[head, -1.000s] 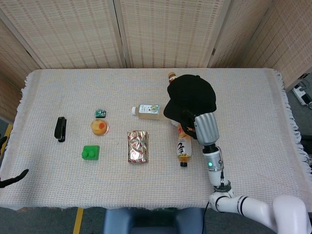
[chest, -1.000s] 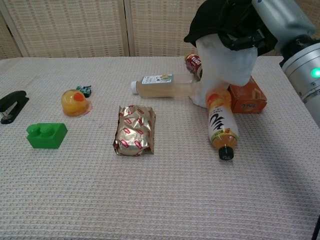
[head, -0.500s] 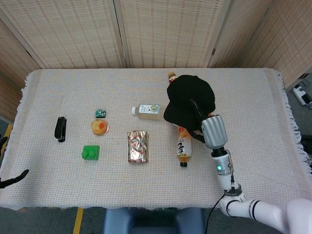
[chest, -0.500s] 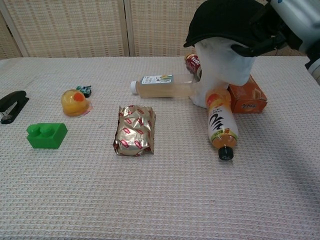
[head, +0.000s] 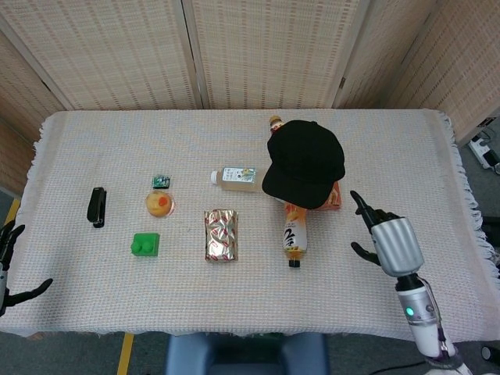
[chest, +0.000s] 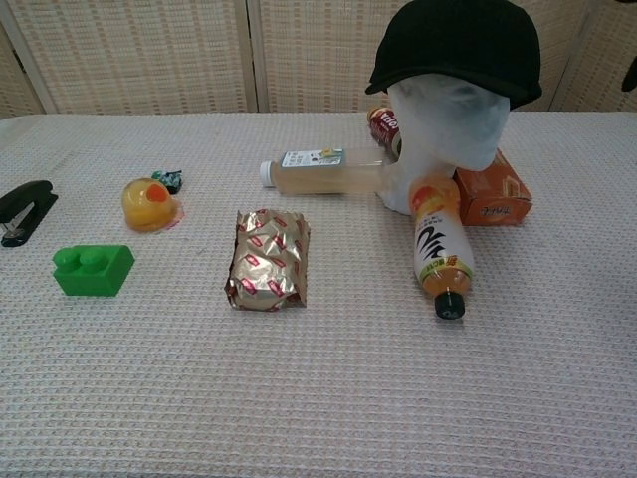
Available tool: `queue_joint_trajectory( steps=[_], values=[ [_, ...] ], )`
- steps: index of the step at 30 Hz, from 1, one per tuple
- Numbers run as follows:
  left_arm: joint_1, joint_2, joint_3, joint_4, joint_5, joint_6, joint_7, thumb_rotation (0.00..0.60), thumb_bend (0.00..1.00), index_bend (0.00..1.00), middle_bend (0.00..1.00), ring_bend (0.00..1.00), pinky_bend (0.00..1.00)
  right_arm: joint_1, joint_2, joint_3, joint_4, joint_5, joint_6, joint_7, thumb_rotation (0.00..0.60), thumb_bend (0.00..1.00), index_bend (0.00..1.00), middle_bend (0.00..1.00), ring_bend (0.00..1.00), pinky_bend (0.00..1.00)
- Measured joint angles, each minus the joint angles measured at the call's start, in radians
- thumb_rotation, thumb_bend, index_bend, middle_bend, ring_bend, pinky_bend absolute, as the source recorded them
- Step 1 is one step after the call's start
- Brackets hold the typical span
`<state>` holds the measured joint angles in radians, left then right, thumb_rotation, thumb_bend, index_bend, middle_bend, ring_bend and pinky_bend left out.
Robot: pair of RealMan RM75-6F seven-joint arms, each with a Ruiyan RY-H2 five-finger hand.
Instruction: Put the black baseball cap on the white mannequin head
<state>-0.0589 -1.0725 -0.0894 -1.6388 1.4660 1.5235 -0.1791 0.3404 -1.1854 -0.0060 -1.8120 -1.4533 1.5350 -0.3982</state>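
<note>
The black baseball cap point(head: 305, 162) point(chest: 460, 45) sits on top of the white mannequin head point(chest: 446, 124), brim pointing toward the camera in the chest view. In the head view the cap hides the mannequin head. My right hand point(head: 384, 237) hovers to the right of the cap, well apart from it, fingers spread and holding nothing. My left hand point(head: 9, 262) shows at the far left edge of the head view, fingers apart, off the table's left side.
Around the mannequin lie an orange drink bottle point(chest: 440, 246), a pale tea bottle point(chest: 323, 170), an orange box point(chest: 495, 191) and a can point(chest: 384, 123). A foil packet point(chest: 269, 258), green brick point(chest: 93, 269), jelly cup point(chest: 149, 203), small green-wrapped candy point(chest: 167, 180) and black stapler point(chest: 24, 210) lie further left.
My right hand let go of the cap and pulled back to the right and toward the table's front. The cap stays on the mannequin head. My left hand moved slightly further into view.
</note>
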Motion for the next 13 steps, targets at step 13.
queue_joint_trajectory(
  steps=[13],
  values=[
    [-0.004,-0.002,0.041,-0.005,0.072,0.002,0.115,0.600,0.18,0.08,0.00,0.00,0.15,-0.198,0.105,-0.052,0.068,0.057,0.066,0.178,0.600,0.08,0.00,0.00,0.00,0.00]
  ],
)
